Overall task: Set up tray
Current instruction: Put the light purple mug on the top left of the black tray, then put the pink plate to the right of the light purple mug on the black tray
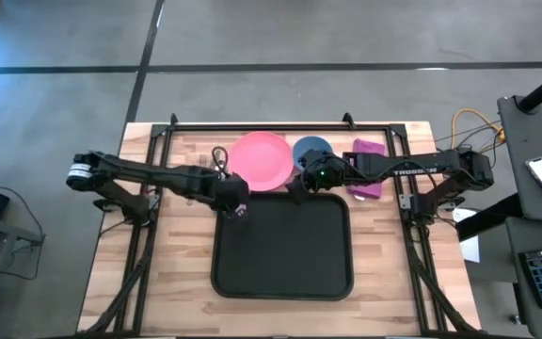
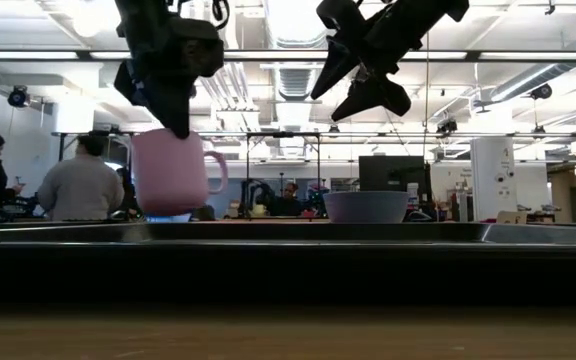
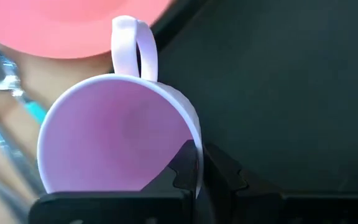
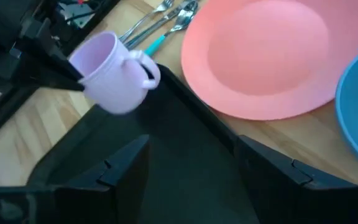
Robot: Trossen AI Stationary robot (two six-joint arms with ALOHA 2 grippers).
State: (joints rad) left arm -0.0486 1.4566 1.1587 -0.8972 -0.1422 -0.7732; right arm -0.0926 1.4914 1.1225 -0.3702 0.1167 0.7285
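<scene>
A lilac mug hangs from my left gripper over the far left corner of the black tray. The mug shows tilted in the right wrist view, with its handle toward the pink plate. The tray lies flat on the wooden table. My right gripper is open and hovers over the tray's far edge, near the blue bowl, touching nothing. My left gripper holds the mug by its rim, about a quarter of the way round from the handle. One finger is inside the cup and the other finger is outside its wall. The fingers come from above, slanting in from the table's left. The mug hangs below them, lifted clear.
Pink plate and blue bowl stand on the table just beyond the tray's far edge. Cutlery lies left of the plate. A purple thing lies right of the bowl. People sit in the room behind.
</scene>
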